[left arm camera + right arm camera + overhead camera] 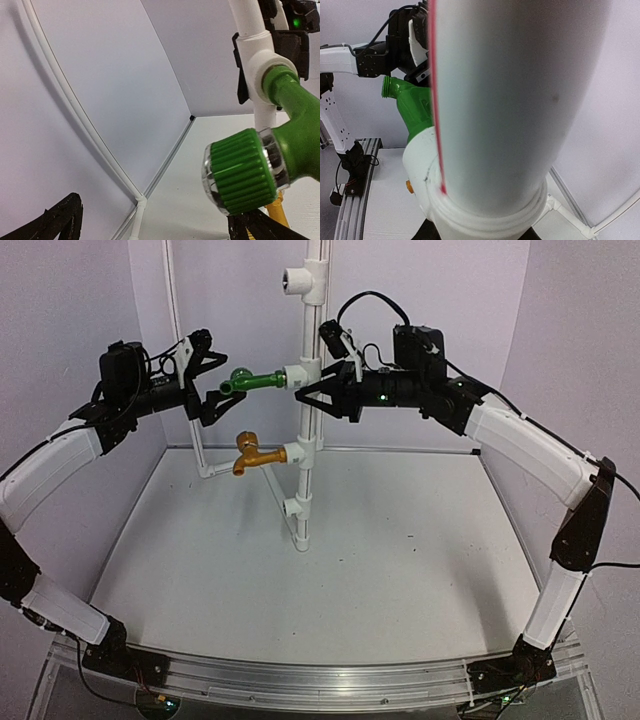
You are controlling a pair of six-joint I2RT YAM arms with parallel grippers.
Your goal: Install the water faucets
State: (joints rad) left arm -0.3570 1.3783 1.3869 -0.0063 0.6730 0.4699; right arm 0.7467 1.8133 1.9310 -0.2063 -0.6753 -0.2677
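The green water faucet (252,381) sticks out sideways to the left from a white T-fitting (300,375) on the upright white pipe (312,330). Its ribbed round handle (242,172) fills the right of the left wrist view. My left gripper (218,382) is open, its fingers (60,220) spread wide just left of that handle without touching it. Below, the brass water faucet (248,452) sits in a lower T-fitting (300,452). My right gripper (312,390) is shut on the white pipe (510,100) at the upper fitting (427,165), from the right side.
A thin white pipe (185,360) runs up the back left corner and joins the stand's base at the floor (300,530). Another open T-fitting (300,280) sits higher on the pipe. White walls enclose the white table (400,570) on three sides.
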